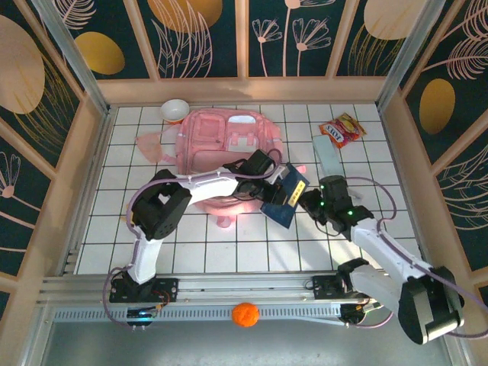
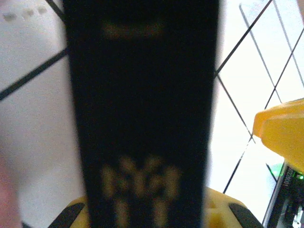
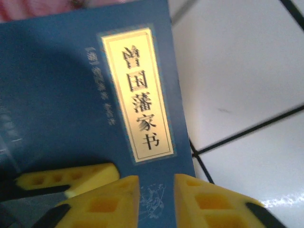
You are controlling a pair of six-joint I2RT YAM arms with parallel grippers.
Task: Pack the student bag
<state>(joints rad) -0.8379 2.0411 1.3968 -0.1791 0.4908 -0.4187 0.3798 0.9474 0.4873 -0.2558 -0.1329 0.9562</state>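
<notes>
The pink student bag [image 1: 226, 141] lies at the back middle of the tiled table. A dark blue book [image 1: 287, 197] with a gold title label [image 3: 137, 95] hangs tilted just off the bag's right front corner. My left gripper [image 1: 268, 177] is shut on the book; its dark spine [image 2: 142, 109] runs between the yellow fingers [image 2: 147, 211]. My right gripper [image 1: 306, 200] is at the book's right edge, open, its two yellow fingers [image 3: 156, 194] standing over the cover with a gap between them. A finger of the left gripper [image 3: 66, 180] shows beside them.
A red and white bowl [image 1: 174, 110] stands behind the bag's left corner. A red snack packet [image 1: 341, 130] and a pale flat pouch [image 1: 329, 156] lie at the back right. An orange ball [image 1: 244, 314] rests on the front rail. Patterned walls enclose the table.
</notes>
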